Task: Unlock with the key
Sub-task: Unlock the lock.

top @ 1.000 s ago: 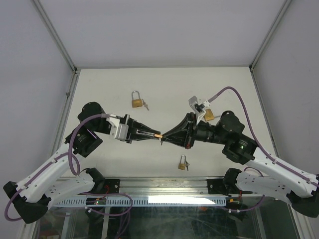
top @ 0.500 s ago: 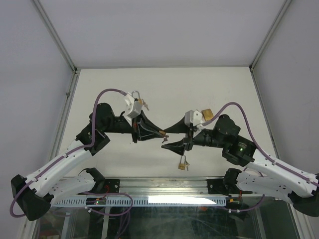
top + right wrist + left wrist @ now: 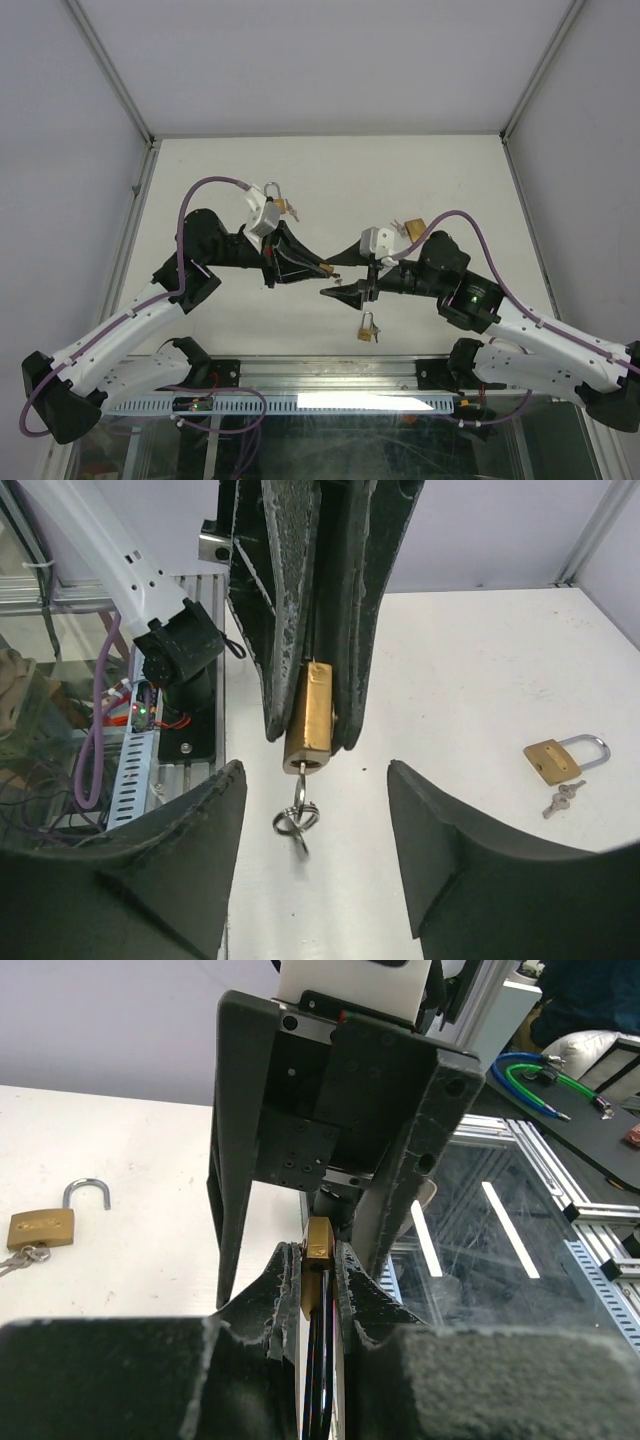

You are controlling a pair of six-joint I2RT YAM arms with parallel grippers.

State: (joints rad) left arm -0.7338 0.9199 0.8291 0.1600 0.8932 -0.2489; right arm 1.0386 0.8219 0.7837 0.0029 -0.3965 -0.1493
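Left claw (image 3: 320, 267) is pressed together on a small brass padlock (image 3: 308, 720), pinching its body by the flat sides. It holds the padlock up off the table (image 3: 200, 170), over the middle and between the two arms. That grip looks chosen to stop the lock twisting and to leave its keyhole end sticking out bare towards the other arm. The key (image 3: 299, 771) sits in that end, with only a short stub showing, and a key ring (image 3: 296, 820) dangles loose from it. Right claw (image 3: 315, 780) faces it from the right with its fingers spread wide and nothing gripped between them. One finger stands to the far side of the key and the other to the near side, and neither touches it. The key lies in the gap just inside those fingertips, so my guess is the next move is to creep in a little, close on the key's head and turn it while the left arm braces the lock. The swinging ring could get in the way of a clean pinch. On the table, a near spare padlock (image 3: 368, 328) lies just to the near side of the claws. A far-left spare padlock (image 3: 555, 758) and a far-right spare padlock (image 3: 40, 1228), its shackle open, lie well apart from the work.
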